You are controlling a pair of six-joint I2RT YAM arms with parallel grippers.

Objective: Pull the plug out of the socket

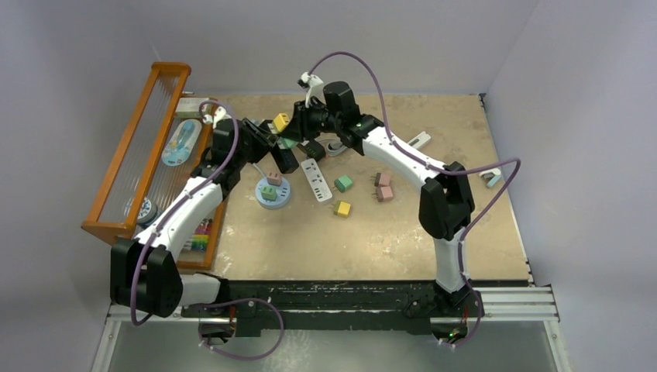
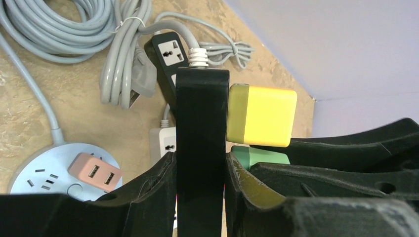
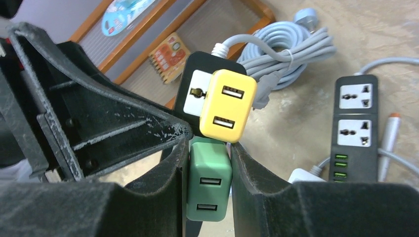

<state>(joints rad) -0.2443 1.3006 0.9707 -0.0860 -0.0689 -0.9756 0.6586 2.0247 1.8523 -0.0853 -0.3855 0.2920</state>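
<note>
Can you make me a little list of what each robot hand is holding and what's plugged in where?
left end effector: shut on the black power strip
right end effector: shut on the green plug
on the strip: yellow plug and the green plug, side by side
green plug pulled out yet: no
round blue socket: a pink plug sits in it
lying on the table: loose coloured plugs, a white power strip
</note>
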